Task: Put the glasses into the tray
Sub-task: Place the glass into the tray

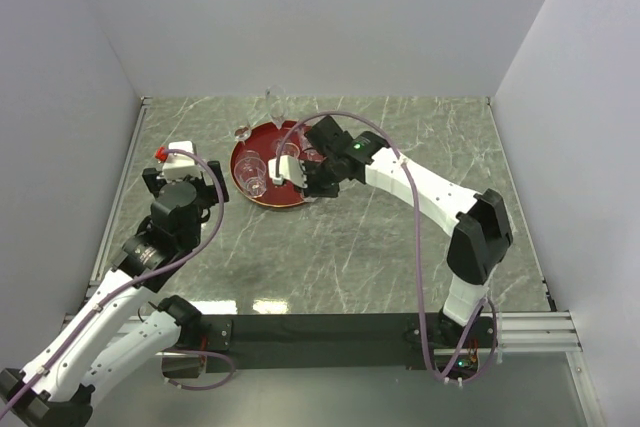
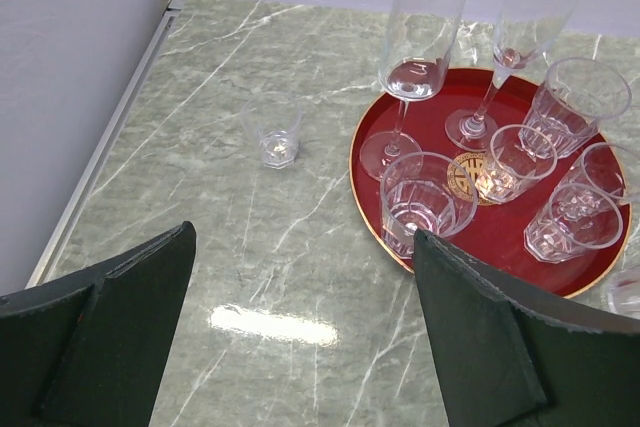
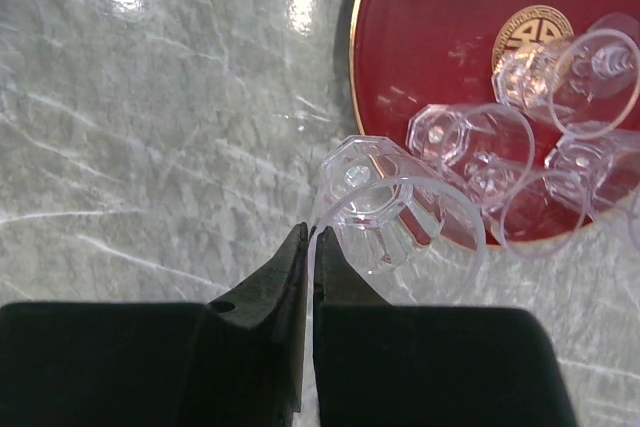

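While most glasses (image 2: 425, 202) stand in the tray (image 2: 500, 252), your right gripper (image 3: 310, 242) clamps a tumbler (image 3: 400, 212) at its edge, one small glass (image 2: 272, 137) waits on the table (image 2: 250, 277) to its left, and your left gripper (image 2: 302, 237) hangs open, empty.

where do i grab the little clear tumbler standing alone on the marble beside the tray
Across the faceted walls of the small clear tumbler, coming down from above: it stands upright, short, and apart from the round dark-red tray.
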{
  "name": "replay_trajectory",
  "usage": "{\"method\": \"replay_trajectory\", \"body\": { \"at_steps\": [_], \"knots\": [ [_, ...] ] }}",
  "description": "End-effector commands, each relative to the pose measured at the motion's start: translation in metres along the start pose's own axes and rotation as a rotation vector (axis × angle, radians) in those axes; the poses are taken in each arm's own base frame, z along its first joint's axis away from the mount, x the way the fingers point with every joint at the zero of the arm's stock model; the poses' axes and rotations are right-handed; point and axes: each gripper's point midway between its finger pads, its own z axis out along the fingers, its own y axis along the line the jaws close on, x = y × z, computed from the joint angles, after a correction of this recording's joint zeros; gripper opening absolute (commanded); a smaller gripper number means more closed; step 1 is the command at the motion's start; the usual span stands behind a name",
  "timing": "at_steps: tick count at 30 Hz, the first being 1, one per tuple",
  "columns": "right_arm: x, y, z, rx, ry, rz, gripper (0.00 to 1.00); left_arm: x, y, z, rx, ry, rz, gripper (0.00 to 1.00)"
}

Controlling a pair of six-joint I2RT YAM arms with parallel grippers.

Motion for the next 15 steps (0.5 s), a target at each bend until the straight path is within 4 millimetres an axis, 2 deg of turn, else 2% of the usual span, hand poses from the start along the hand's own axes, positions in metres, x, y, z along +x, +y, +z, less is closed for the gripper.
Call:
{"method": "replay_trajectory", "body": {
  "at_steps": [1,15],
  "knots": [
    [-0.02,-0.013,0.001,0.039,-0.031,-0.019,0.0,-0.008,0.004,0.001,-0.02,-0.036,-0.029,0.95],
    [-0.033,-0.023,0.026,0.063,-0.024,-0.037,0.0,-0.011,0.004,-0.001,-0.015,-0.047,-0.039,0.95]
  ]
}}
